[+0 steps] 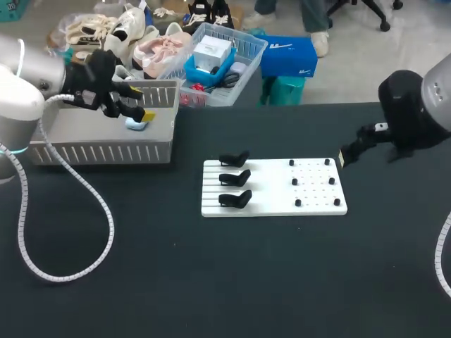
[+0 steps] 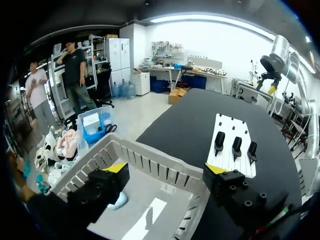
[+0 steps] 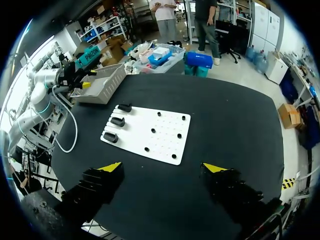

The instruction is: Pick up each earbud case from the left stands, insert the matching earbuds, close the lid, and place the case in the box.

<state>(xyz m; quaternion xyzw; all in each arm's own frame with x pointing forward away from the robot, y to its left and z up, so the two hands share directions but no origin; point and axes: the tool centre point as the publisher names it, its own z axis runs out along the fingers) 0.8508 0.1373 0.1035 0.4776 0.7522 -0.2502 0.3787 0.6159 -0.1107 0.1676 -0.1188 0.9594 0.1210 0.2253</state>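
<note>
So the black surface (image 1: 211, 282) is carrying the grey box (image 1: 99, 151) off on the left and the white board (image 1: 310, 197) in the middle. All three stands (image 1: 235, 179) on the board's left side are sitting bare, and the pegs (image 1: 294, 182) on its right side aren't showing any earbuds that I can make out. A pale blue case (image 2: 120, 200) is lying on the box floor, lid down as far as I can tell. That's the only case I'm seeing, so I'm guessing the job is about wrapped up, though I can't say where any other cases are.

The left hand (image 2: 165, 168) is hanging over the box, tilted down into it with its fingers spread wide and gripping nothing. The case is sitting just beside one finger, not between them. The right hand (image 3: 161, 167) is hovering out past the board's right edge, well above the surface, also spread and carrying nothing.
</note>
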